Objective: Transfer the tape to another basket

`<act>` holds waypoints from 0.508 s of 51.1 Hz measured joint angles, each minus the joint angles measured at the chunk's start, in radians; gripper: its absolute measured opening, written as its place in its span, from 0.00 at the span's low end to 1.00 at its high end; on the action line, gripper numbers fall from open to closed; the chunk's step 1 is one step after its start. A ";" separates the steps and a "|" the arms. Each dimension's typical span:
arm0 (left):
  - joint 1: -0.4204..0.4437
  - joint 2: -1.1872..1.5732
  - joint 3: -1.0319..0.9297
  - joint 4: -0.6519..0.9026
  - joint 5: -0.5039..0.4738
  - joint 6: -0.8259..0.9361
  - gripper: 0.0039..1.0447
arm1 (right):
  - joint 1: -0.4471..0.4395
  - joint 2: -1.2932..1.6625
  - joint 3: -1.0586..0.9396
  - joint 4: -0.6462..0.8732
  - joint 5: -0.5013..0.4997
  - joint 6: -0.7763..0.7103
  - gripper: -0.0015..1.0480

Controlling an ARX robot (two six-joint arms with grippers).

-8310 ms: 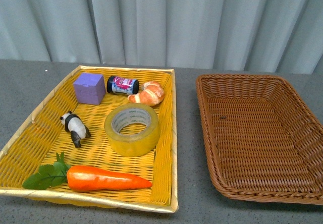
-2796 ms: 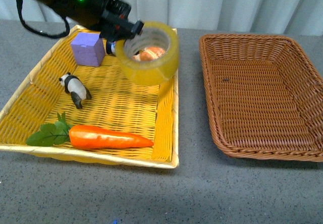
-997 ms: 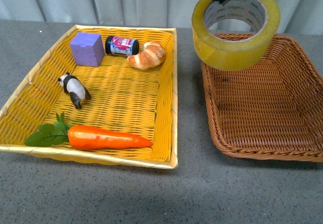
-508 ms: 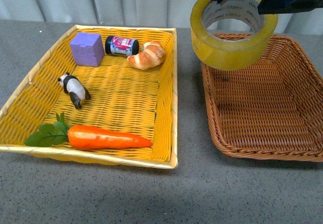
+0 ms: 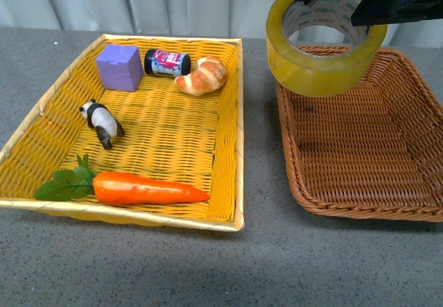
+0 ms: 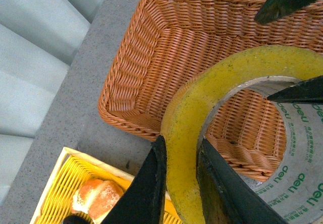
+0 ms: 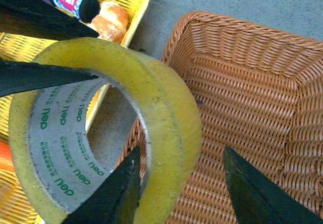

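**Tape roll held above the basket rim, two hands at the ring**

1. Desk (image 5: 256, 265). Grey, speckled; carries both containers side by side with a bare strip between them.
2. Yellow tray (image 5: 239, 134). Flat woven tray on the robot's left. Holds items 7–11; no tape in it.
3. Basket (image 5: 360, 148). Dark brown wicker with sloping sides, on the robot's right. Nothing lies in it.
4. Tape (image 5: 322, 72). Wide yellowish roll with a printed pale core, in the air and clear of all wicker. The ring's axis is near upright, tipped a little toward the front camera. It hangs over the basket's rim on the tray side. Both wrist views show that rim and some desk under the ring, so it is not yet squarely over the floor.
5. Left hand (image 6: 180, 142). Closed on the roll's wall, one finger inside the core and one outside, carrying it.
6. Right hand (image 7: 181, 151). Spread wide astride the opposite wall. The outer finger stands clear of the tape; contact by the inner one cannot be told.
7. Carrot (image 5: 149, 188), near edge of the tray.
8. Purple cube (image 5: 119, 66), far corner.
9. Croissant (image 5: 202, 75), beside item 10.
10. Jar (image 5: 167, 61), lying on its side.
11. Panda figure (image 5: 102, 120).

Note: the basket floor lies below the roll, toward the robot's right. The right hand stands on that side, so a hand-over or a short carry rightward looks likely.
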 joint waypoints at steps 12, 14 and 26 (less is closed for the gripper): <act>-0.002 0.000 0.002 0.000 0.008 -0.015 0.13 | 0.003 0.000 0.002 -0.005 0.003 0.031 0.12; -0.002 0.000 0.002 0.000 0.007 -0.015 0.13 | 0.003 0.001 0.002 -0.005 0.004 0.032 0.11; -0.023 -0.011 0.008 0.009 -0.103 -0.026 0.29 | -0.021 0.033 0.024 -0.005 0.029 0.036 0.11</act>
